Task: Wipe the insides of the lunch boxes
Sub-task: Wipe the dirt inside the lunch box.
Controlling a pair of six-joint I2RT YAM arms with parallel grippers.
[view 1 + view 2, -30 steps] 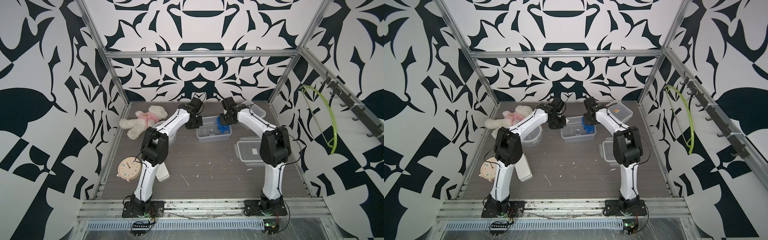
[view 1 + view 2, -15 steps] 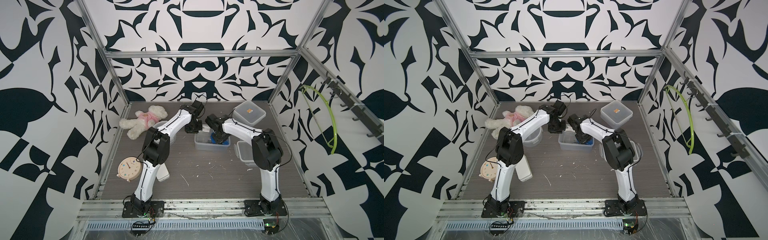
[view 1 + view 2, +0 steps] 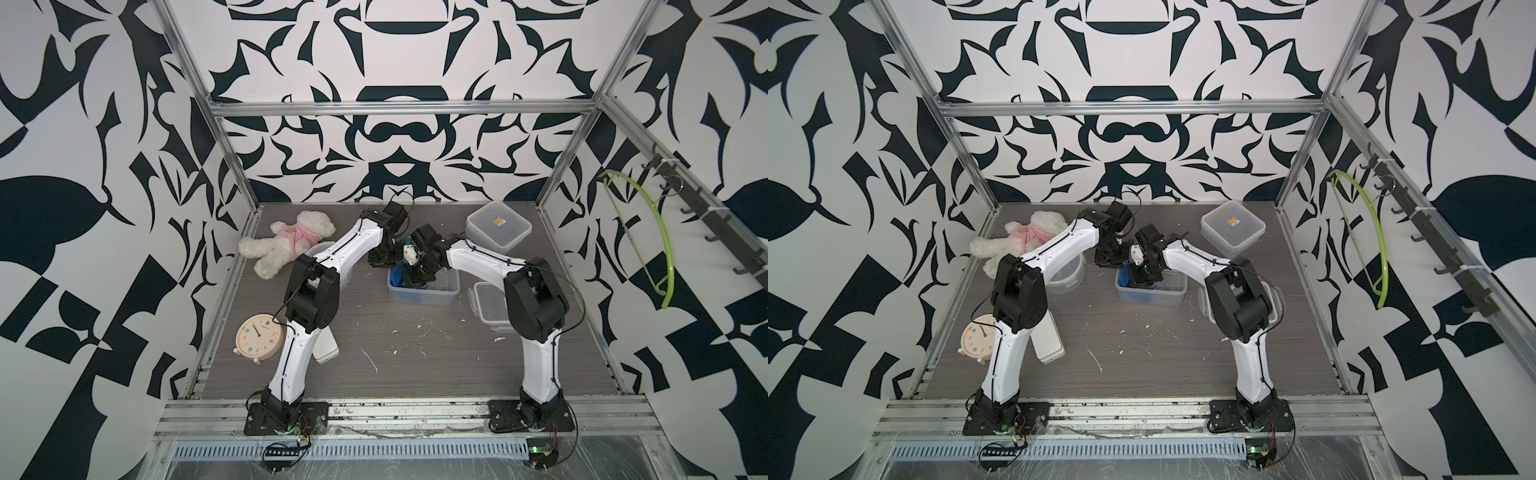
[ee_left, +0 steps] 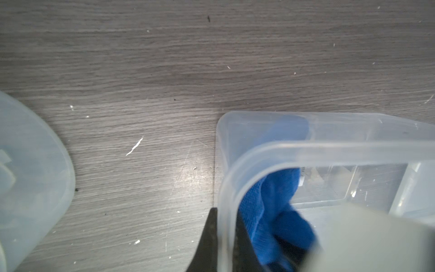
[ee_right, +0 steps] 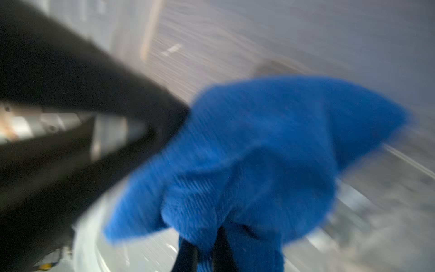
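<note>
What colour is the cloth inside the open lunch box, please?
The cloth is bright blue, sharpest in the left wrist view.

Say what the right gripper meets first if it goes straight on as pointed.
Likely the floor of the open lunch box, through the blue cloth the right gripper holds; depth unclear.

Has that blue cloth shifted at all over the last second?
Yes. The blue cloth has swept away from the lidded square box, toward the teddy bear.

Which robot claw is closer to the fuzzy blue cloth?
Right. The right claw is pinching the fuzzy blue cloth inside the clear rectangular plastic lunch box; the left claw clamps that box's rim, just beside the cloth.
</note>
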